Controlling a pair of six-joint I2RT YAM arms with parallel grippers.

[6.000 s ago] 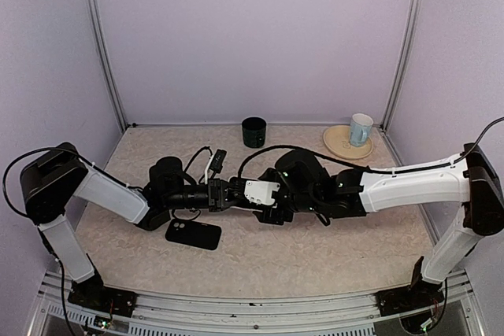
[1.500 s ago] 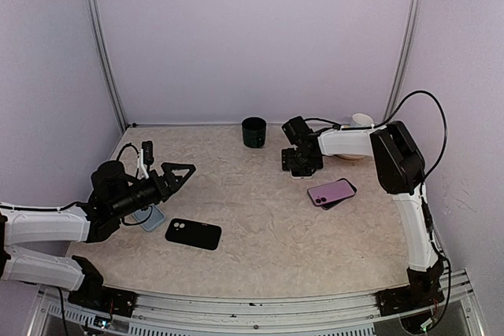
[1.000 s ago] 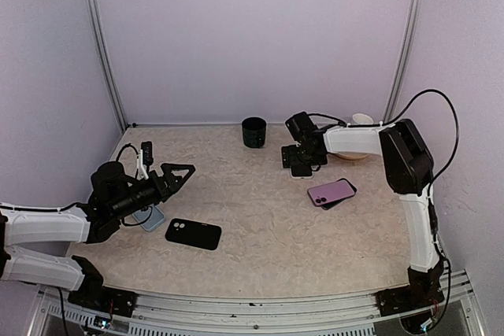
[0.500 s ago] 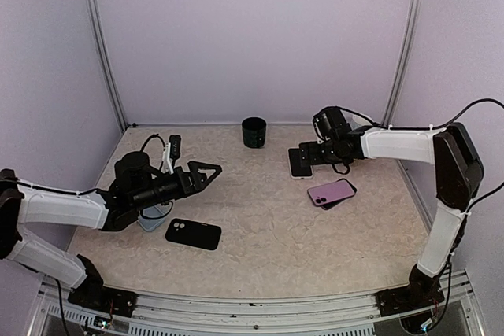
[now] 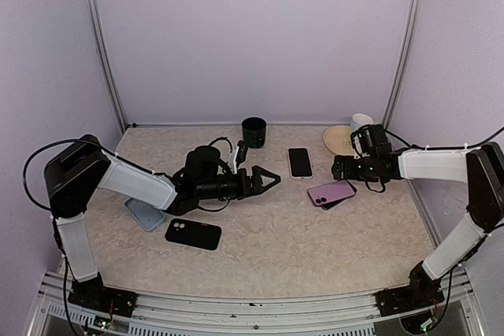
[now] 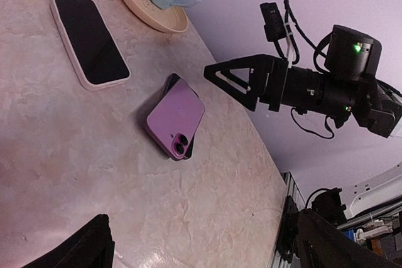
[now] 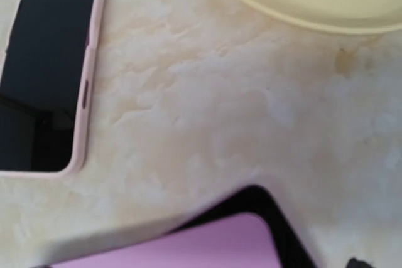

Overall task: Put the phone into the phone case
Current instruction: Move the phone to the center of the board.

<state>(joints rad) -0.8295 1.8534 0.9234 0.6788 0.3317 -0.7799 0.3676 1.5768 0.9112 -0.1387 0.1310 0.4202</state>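
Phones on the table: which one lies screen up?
The pink-edged phone right of the dark cup: its black screen faces up. The purple phone and the black one lie camera side up; the blue-grey one shows no screen.

The left arm (image 5: pixel 142 186), white-shelled with black joints, was folded sharply at the elbow and stretched low over the worktop (image 5: pixel 276 249) toward the centre, its wrist held roughly level. Its jaws were spread wide and nothing was gripped between them. The right arm (image 5: pixel 433 164) was bent at its elbow on the right side and extended leftward, low and nearly horizontal. Its jaws were likewise fully parted and held nothing.
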